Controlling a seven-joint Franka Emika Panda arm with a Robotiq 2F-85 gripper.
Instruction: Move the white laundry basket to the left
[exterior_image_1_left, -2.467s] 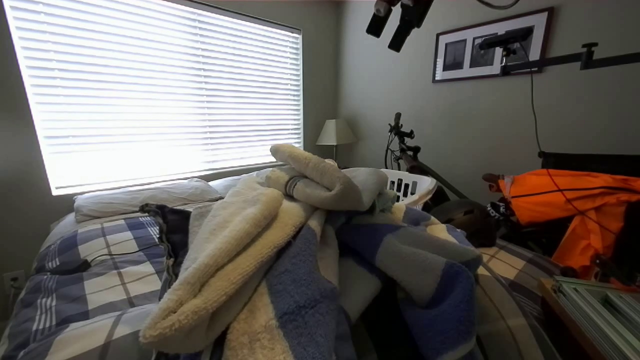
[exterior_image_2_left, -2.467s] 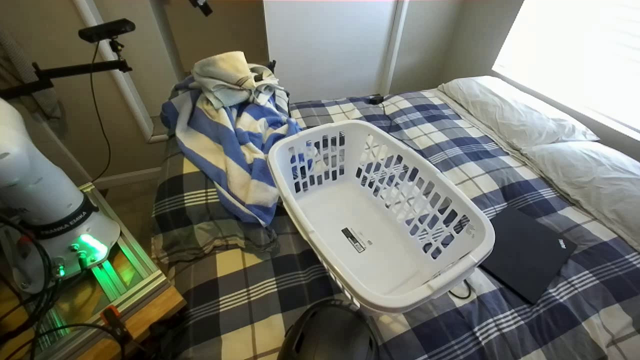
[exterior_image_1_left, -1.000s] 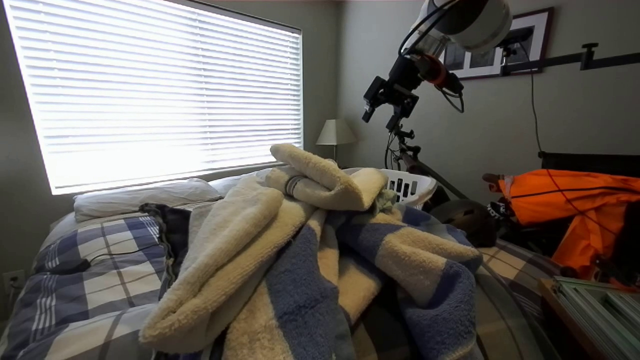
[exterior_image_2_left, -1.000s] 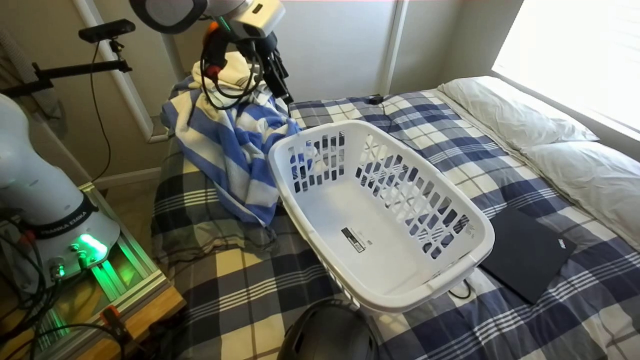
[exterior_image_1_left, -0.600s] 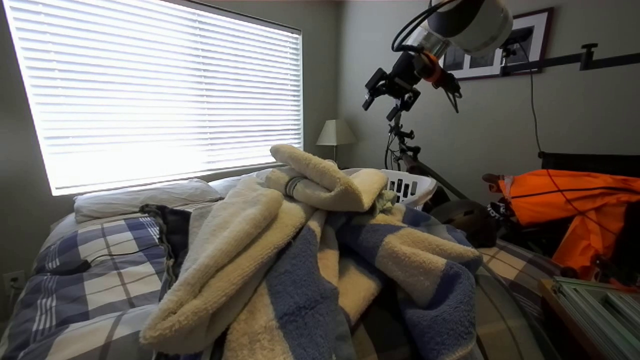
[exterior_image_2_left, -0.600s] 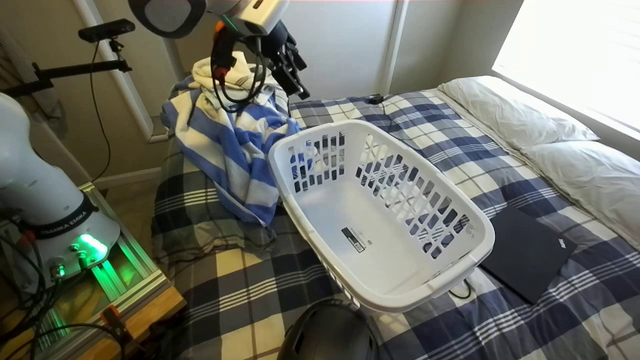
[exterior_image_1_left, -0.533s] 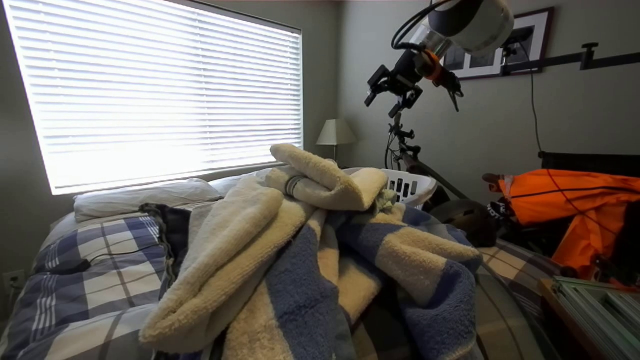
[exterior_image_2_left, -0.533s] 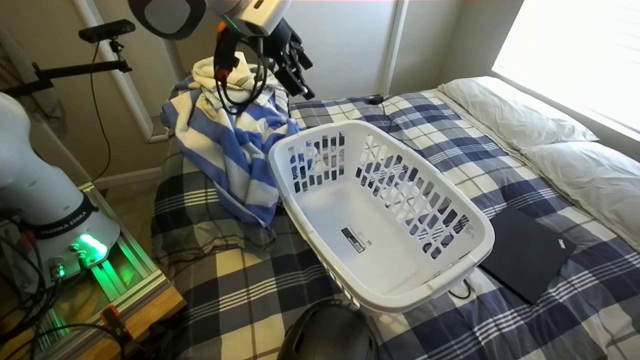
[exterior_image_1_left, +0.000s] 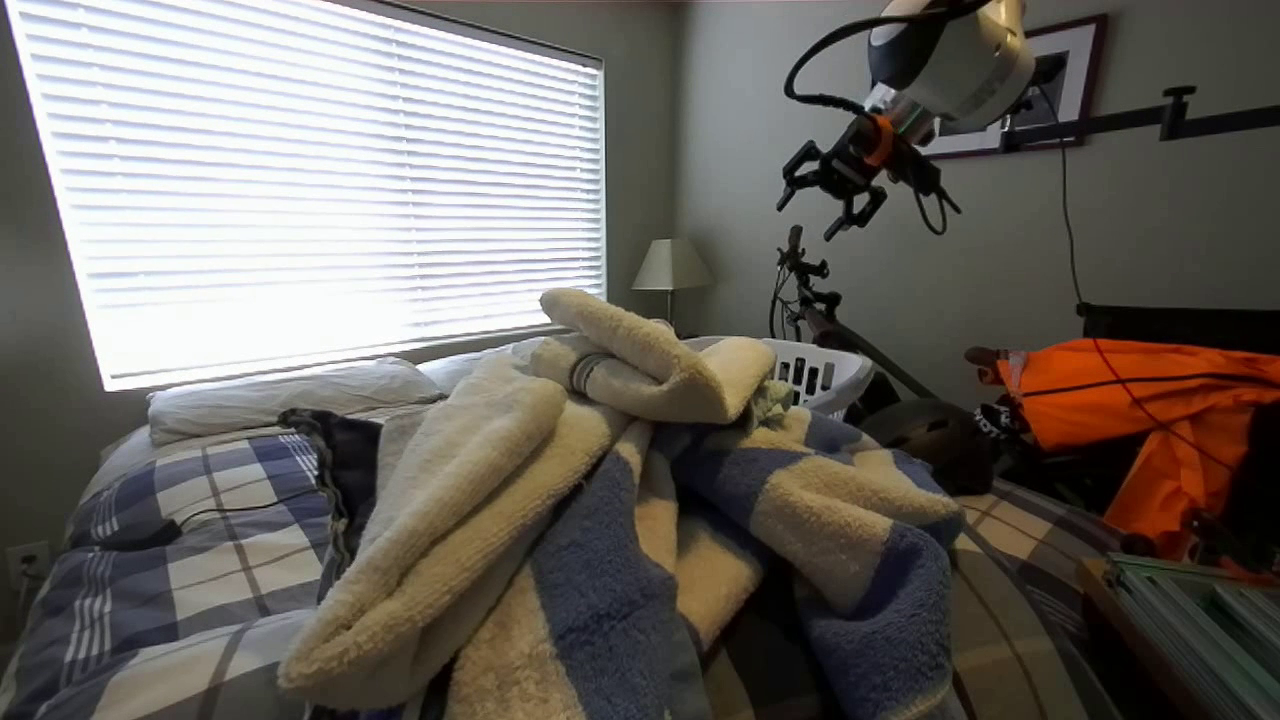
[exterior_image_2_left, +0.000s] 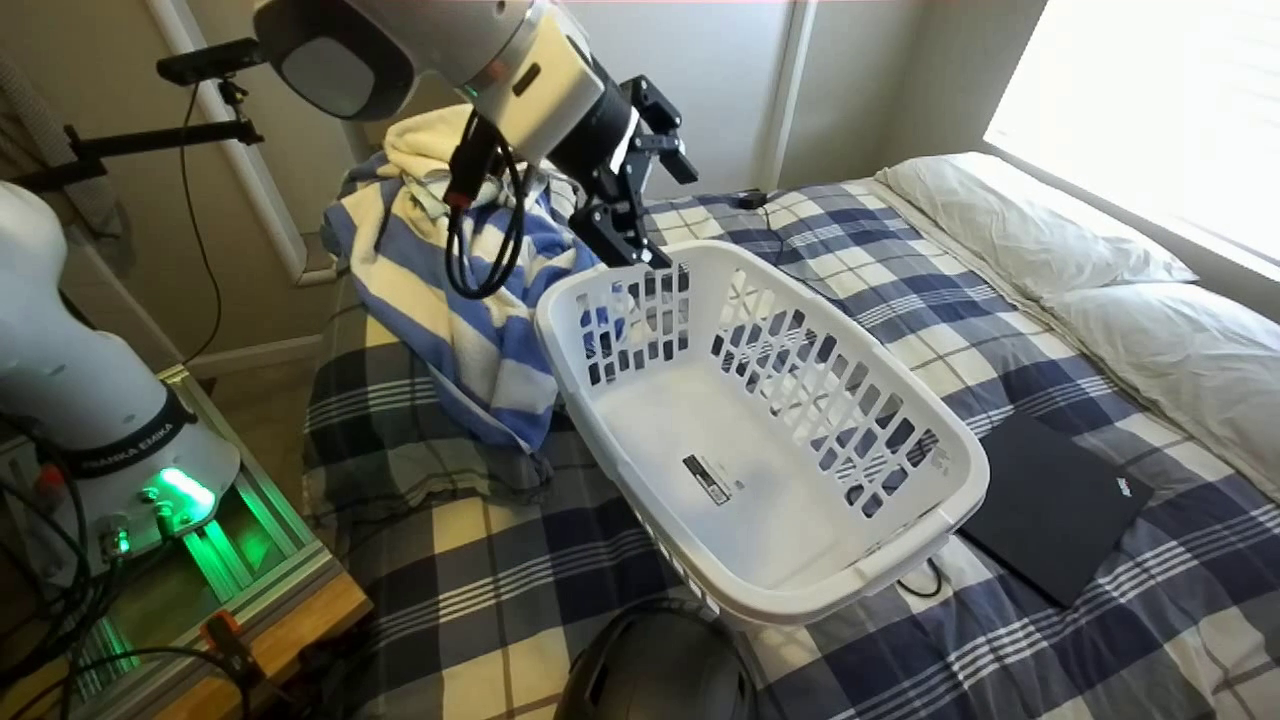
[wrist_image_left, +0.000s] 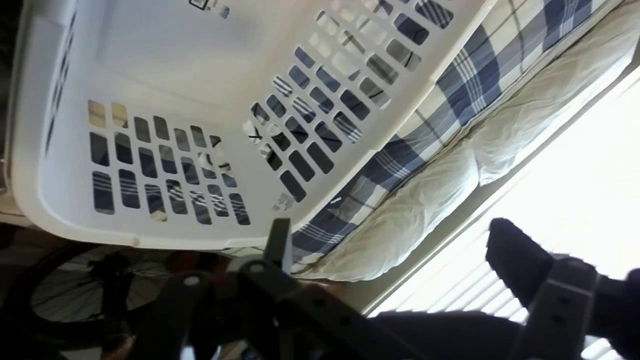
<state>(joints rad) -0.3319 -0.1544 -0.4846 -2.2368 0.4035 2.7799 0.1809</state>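
In an exterior view, the plaid bed top (exterior_image_2_left: 480, 570) carries the white laundry basket (exterior_image_2_left: 760, 460), upright about mid-surface between the robot-side edge and the edge lined with pillows (exterior_image_2_left: 1020, 220), its interior showing white floor. Gripper (exterior_image_2_left: 675, 218) hangs higher than the rim and apart from it, fingers (wrist_image_left: 515, 255) spread wide, blinds (wrist_image_left: 450, 285) visible between them in the wrist view. Basket: thick rolled rim, walls pierced by rows of vertical slots with plaid showing through, small dark label (exterior_image_2_left: 707, 480) on its floor.
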